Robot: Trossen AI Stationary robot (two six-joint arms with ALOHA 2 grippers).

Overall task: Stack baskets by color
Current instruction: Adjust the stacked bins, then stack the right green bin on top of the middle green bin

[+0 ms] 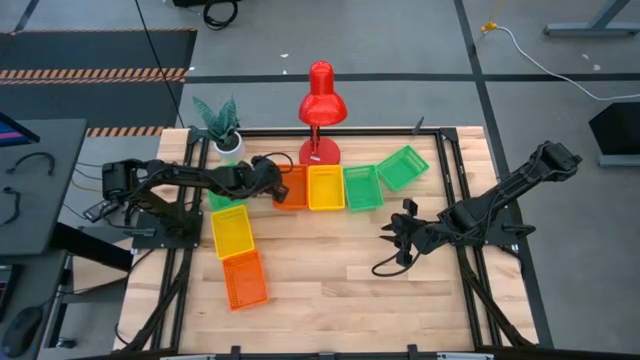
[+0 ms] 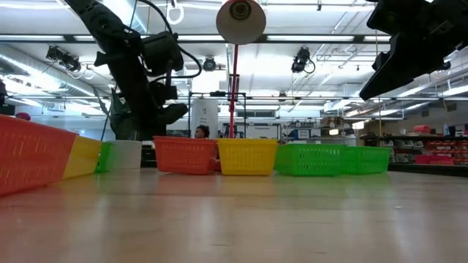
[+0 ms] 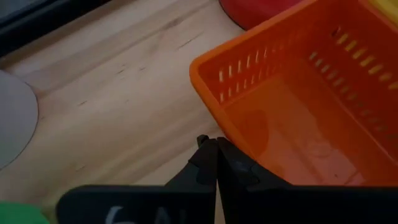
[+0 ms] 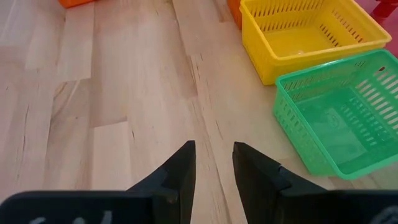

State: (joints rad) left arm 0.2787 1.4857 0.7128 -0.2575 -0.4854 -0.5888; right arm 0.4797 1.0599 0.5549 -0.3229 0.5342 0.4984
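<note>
1. Seven baskets show in high view; no brand or label readable on any. Faint white marks on both wrist mounts, too cut off to read.
2. Back row, L to R: orange basket (image 1: 292, 186), yellow basket (image 1: 326, 187), green basket (image 1: 362, 188), all side by side, long axes running front-back.
3. 4th in row: tilted green basket (image 1: 403, 167), long axis skewed diagonally, just beside the row's right end.
4. Left side: 2nd yellow basket (image 1: 232, 230) w/ 2nd orange basket (image 1: 244, 279) touching its near end; long axes roughly front-back, slightly skewed.
5. Another green one (image 1: 221, 200) mostly hidden under left arm, by the plant (image 1: 219, 122).
6. Lamp (image 1: 321, 108) stands behind the row.
7. Left gripper (image 3: 216, 149): jaws closed, holding nothing, tips just beside the orange basket's left side.
8. Right gripper (image 4: 213, 155): jaws apart, empty, over bare table (image 1: 340, 290), near the row's yellow and green baskets.
</note>
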